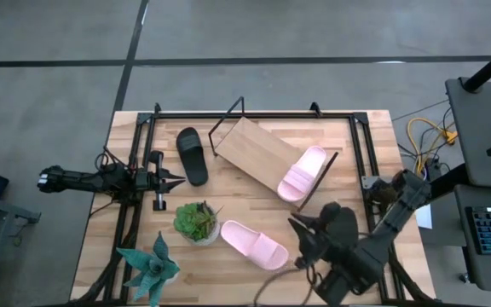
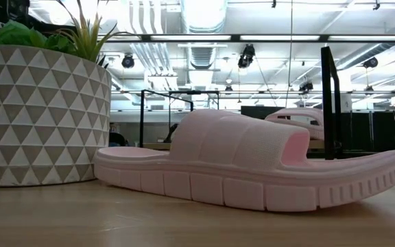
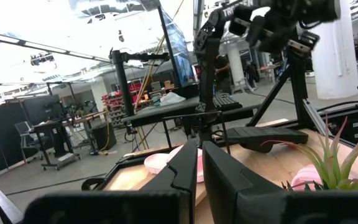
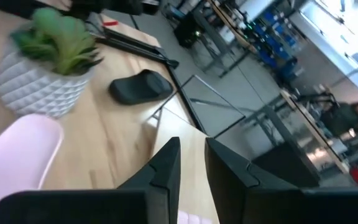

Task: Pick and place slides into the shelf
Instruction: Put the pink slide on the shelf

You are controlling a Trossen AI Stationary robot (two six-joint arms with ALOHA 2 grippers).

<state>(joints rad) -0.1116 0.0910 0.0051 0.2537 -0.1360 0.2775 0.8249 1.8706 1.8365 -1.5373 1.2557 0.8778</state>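
The table [image 1: 348, 153] holds the slanted shelf [image 1: 254, 149], one pink slide [image 1: 303, 173] lying on it. Another pink slide [image 1: 254, 244] and a black slide [image 1: 192, 155] lie on the tabletop. Readable writing shows on a robot arm. The right gripper [image 1: 301, 232] has its fingers slightly apart, empty; the left gripper [image 1: 177, 180] has them together.

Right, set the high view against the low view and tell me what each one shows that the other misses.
Only the high view shows the black slide sandal on the tabletop, the slanted light-wood shelf board, the left gripper beside that black sandal, and the right gripper near the loose pink sandal. Only the low view shows the room's ceiling lights and pipes behind the table. Both show the pale pink slide sandal lying on the table, the second pink sandal on the shelf and the white triangle-patterned plant pot.
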